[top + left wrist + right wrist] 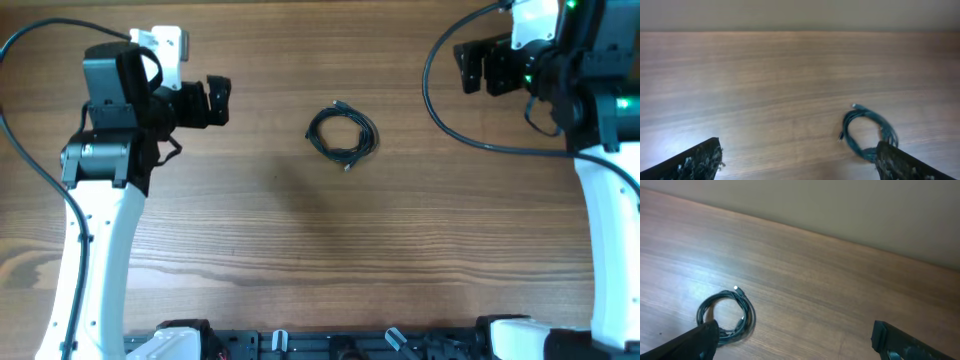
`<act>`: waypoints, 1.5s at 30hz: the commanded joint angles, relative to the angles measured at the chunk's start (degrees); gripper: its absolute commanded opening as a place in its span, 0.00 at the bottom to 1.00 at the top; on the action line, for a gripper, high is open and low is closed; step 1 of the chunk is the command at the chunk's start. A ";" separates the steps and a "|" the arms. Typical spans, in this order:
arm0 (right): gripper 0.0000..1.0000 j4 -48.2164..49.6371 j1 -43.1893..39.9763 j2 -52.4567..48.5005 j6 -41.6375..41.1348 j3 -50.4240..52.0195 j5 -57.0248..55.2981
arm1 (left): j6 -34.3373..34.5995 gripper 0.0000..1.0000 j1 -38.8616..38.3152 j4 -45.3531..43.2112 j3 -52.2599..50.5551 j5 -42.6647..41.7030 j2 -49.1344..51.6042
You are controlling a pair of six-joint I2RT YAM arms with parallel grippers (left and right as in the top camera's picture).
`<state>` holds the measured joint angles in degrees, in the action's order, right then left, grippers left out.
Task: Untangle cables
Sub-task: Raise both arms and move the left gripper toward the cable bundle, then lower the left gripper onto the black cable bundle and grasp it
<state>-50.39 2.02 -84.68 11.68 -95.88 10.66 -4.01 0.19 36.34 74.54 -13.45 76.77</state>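
Left pincer (225, 102) and right pincer (462, 68) stand wide open, empty, well apart from the cables (342, 133) coiled between them, toward the far edge of the counter (300, 250). Such thin wires look light and floppy; gripping one outer loop seems best.

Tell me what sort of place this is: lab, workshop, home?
Probably a robotics lab bench: wood-grain table, white-and-black left robot arm and matching right robot arm, one small coil of thin dark cables staged in the middle.
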 commanded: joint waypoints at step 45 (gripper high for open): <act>1.00 -2.99 -0.22 -7.74 -22.64 2.80 -15.37 | 3.43 0.86 -25.44 -14.32 0.79 5.22 32.24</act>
<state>-53.65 2.02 -91.37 -9.43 -93.47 -3.29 -0.95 -25.21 22.48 74.56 -9.41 108.12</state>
